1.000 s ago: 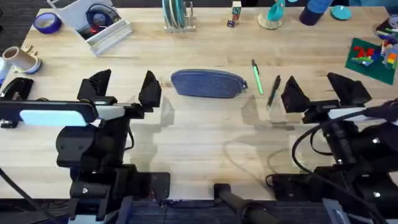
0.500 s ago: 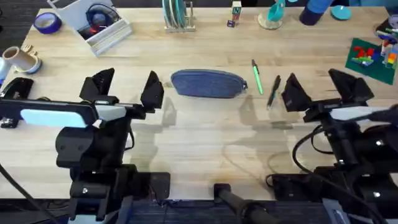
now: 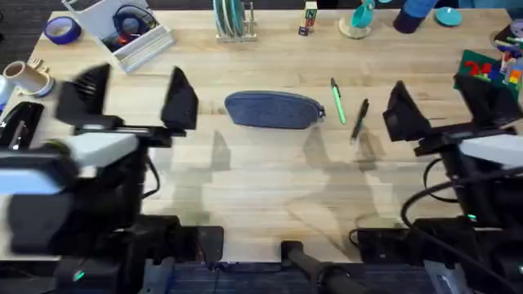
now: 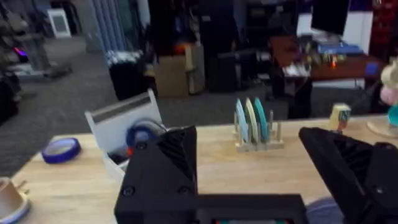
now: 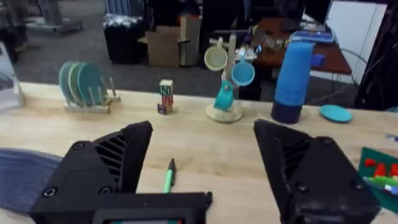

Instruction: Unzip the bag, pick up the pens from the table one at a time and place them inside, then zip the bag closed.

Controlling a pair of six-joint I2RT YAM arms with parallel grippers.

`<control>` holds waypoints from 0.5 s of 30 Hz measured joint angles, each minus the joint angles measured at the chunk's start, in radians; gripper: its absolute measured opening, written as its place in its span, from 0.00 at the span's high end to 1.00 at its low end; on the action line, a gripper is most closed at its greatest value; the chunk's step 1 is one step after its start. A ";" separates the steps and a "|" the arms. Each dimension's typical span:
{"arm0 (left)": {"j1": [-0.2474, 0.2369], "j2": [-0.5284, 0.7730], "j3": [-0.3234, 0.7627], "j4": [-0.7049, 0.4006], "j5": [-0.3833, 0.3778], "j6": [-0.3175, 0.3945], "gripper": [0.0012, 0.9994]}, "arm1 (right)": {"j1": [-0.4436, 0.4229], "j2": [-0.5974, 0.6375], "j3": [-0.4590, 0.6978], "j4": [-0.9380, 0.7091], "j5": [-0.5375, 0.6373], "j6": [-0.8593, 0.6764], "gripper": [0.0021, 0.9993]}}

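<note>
Overhead view: nearest, the left gripper [image 3: 135,102] and right gripper [image 3: 441,110] are seen spread wide and empty, beyond them the bag [image 3: 274,109] lying zipped mid-table [image 3: 270,188], green pen [image 3: 337,101] and black pen [image 3: 359,119] beside it; soft, light fabric, judged best pinched at one end.

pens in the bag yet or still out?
Out. The green pen and black pen lie on the table, right of the bag.
</note>
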 joint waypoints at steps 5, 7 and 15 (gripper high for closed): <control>0.000 0.088 0.168 -0.089 -0.020 0.014 0.01 | 0.000 0.000 0.097 -0.111 0.000 0.004 0.00; 0.000 0.155 0.242 -0.125 -0.025 0.016 0.01 | 0.000 0.003 0.145 -0.167 0.000 0.004 0.00; 0.000 0.472 0.647 -0.422 -0.028 0.021 0.01 | -0.026 0.144 0.428 -0.414 0.000 0.008 0.00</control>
